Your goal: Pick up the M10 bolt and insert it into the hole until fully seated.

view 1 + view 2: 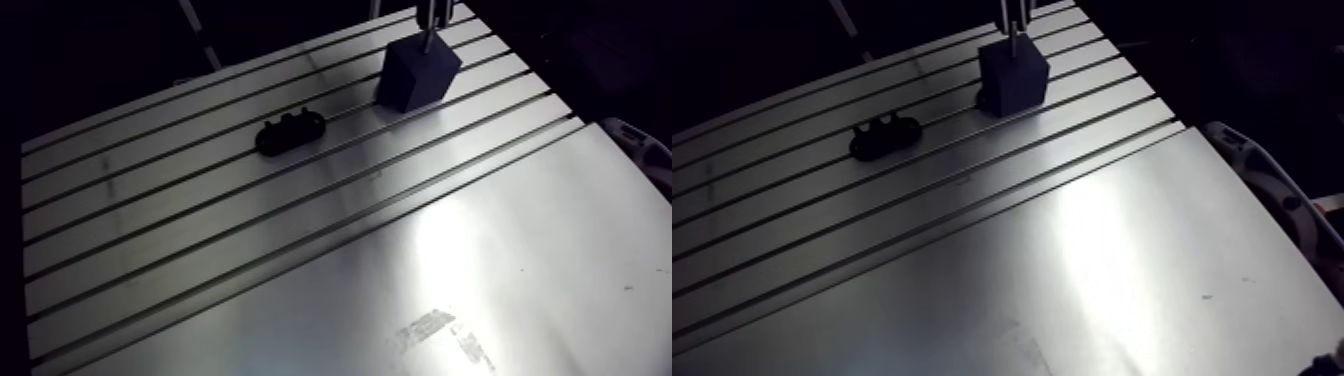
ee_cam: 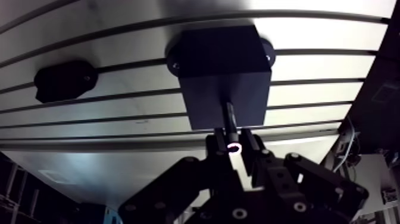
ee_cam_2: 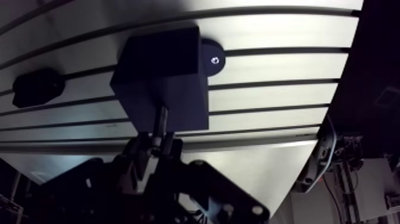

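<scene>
Plainly, the slotted table [image 1: 480,260] carried one dark block [image 1: 418,72], towards one o'clock on its surface in the arm view, and one black holder [image 1: 290,131] at about eight o'clock from that block, well apart from it. The single gripper [image 2: 233,143] hung directly over the block, its two fingers closed nearly together on the head end of the one M10 bolt [image 2: 230,119]. The bolt's long axis stood upright, pointing straight down from the gripper, its tip meeting the block's top face. Much shank showed, so it looked unseated, and the coming move seemed a straight push down.
</scene>
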Robot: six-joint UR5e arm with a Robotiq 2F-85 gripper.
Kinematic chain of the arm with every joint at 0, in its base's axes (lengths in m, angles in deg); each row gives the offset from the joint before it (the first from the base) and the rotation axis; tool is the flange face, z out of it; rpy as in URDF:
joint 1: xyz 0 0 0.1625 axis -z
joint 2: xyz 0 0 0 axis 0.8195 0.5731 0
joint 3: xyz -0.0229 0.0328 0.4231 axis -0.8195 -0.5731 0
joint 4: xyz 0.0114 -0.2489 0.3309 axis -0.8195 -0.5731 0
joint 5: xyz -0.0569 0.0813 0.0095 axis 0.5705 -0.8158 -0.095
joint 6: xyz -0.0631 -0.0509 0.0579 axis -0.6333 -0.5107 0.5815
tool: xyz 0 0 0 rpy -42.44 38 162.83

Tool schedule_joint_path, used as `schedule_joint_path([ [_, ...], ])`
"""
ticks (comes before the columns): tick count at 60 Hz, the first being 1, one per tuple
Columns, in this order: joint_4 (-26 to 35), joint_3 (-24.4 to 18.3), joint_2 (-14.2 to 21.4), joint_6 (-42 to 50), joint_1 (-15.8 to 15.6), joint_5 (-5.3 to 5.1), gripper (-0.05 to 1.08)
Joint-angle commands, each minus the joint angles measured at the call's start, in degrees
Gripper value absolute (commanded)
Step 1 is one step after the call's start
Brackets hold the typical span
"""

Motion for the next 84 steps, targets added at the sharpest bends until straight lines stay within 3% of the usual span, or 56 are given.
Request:
schedule_joint_path([
  [1,-0.01,0.26,0.0,-0.01,0.0,0.0,1.08],
  [78,-1.23,1.92,0.26,-0.19,-0.09,0.0,1.07],
  [82,-1.16,1.93,0.18,-0.19,-0.09,0.0,1.04],
  [84,-1.15,1.93,0.18,-0.26,-0.16,0.0,0.92],
])
